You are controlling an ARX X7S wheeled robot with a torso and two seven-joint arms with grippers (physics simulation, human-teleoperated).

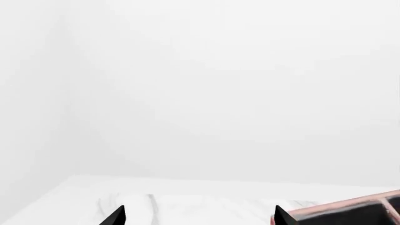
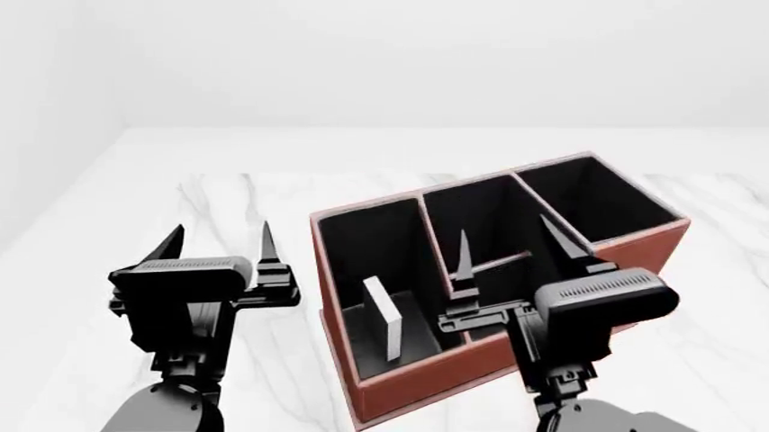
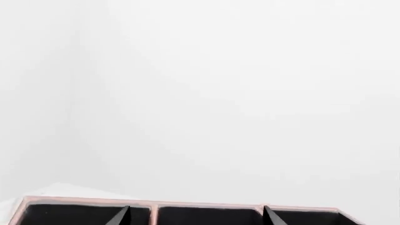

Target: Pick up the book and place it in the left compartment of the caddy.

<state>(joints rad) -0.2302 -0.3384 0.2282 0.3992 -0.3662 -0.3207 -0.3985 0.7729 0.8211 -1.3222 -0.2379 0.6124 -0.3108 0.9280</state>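
The reddish-brown caddy (image 2: 423,382) with a black interior stands on the white marble table. The book (image 2: 384,316) stands on edge, slightly tilted, inside the left compartment (image 2: 366,245), near its front end, with its white side showing. My left gripper (image 2: 219,243) is open and empty, hanging above the table to the left of the caddy. My right gripper (image 2: 505,241) is open and empty above the caddy's middle slots. In the left wrist view my gripper (image 1: 198,214) is open, with a caddy corner (image 1: 350,210) beside it. In the right wrist view my gripper (image 3: 196,214) is open above the caddy rim (image 3: 187,204).
The marble table (image 2: 240,193) extends to the left of and behind the caddy. A plain white wall stands beyond the table's far edge. The caddy's tall-walled end slot (image 2: 595,202) is at the far right.
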